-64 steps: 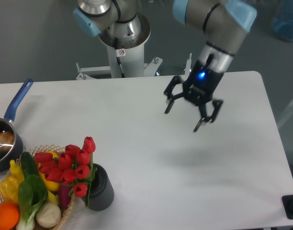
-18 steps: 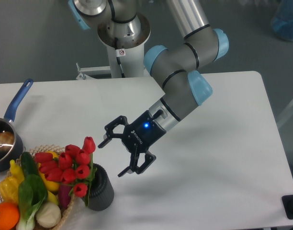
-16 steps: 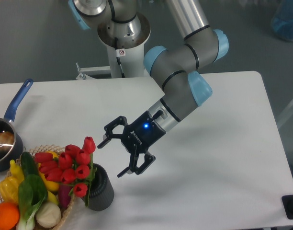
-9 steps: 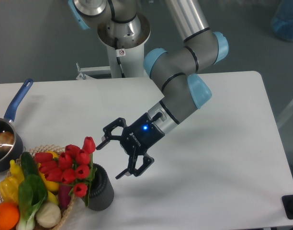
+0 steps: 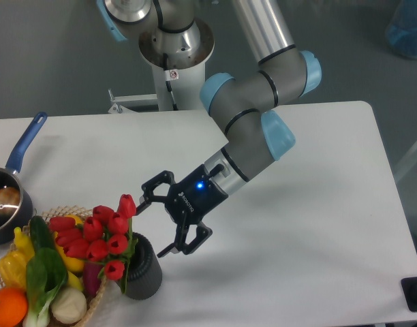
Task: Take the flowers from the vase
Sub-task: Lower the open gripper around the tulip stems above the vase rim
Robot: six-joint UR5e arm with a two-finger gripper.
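Tulips (image 5: 93, 235), red ones with short green leaves, stood bunched in the dark grey ribbed vase (image 5: 143, 268) near the front left of the white table (image 5: 317, 225) when I looked at my feed. The bunch leaned to the left, out over the wicker basket (image 5: 93, 306) that sat touching or just beside the vase; I could not tell which. One bud stood taller than the others, nearest the arm. I saw the gripper (image 5: 150, 227) hanging just to the right of the flowers with its two fingers spread wide apart and nothing between them. The upper fingertip (image 5: 143, 204) sat right beside the tall bud, though I could not tell whether it touched; the lower fingertip (image 5: 162, 253) was close above the right side of the vase's mouth. The wrist showed a blue light, and the arm (image 5: 253, 129) ran back up and to the right toward its base at the far edge of the table. In the basket I made out yellow, green and orange vegetables (image 5: 31, 276), partly hidden under the blooms. At the far left edge sat a dark saucepan (image 5: 5, 204) with a blue handle, well apart from the vase.
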